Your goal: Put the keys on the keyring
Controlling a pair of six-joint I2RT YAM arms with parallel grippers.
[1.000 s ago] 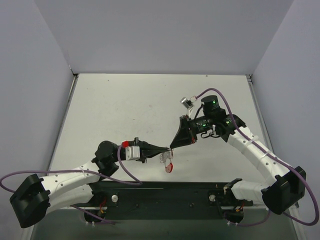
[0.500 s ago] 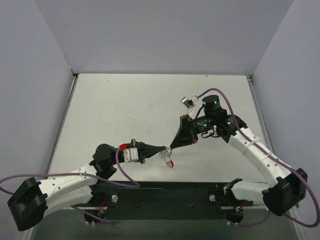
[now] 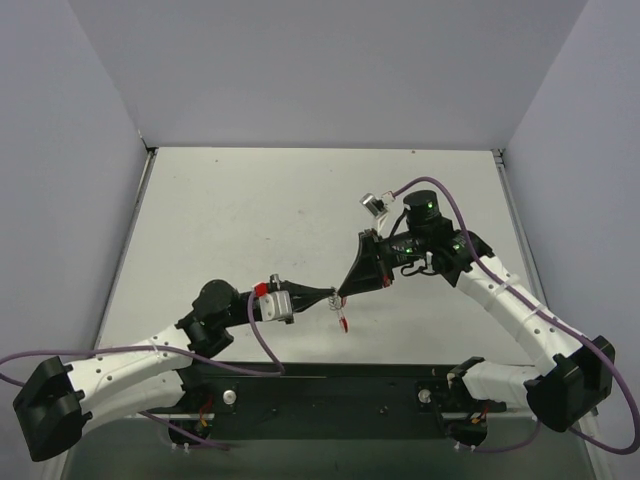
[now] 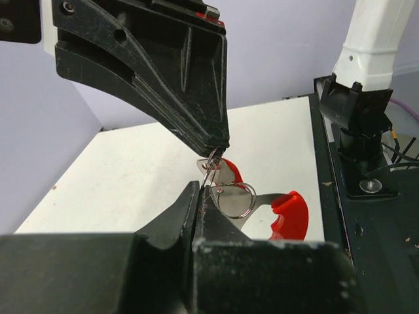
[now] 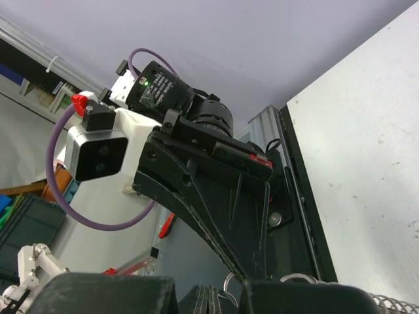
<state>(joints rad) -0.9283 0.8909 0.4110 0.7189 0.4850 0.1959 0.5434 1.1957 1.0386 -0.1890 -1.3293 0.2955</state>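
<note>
Over the middle of the table's (image 3: 250, 220) near edge, the left gripper (image 4: 200, 196) is clamped tight on the keyring's wire, the key's glossy red plastic head hanging free. The thin wire keyring (image 4: 253, 196) lies against the key's flat silver shaft. Just beyond, the right gripper (image 4: 220, 146), nearly closed, seems to pinch its wire. Smooth metal between hard fingertips may slip, or the springy ring may twist free.
</note>
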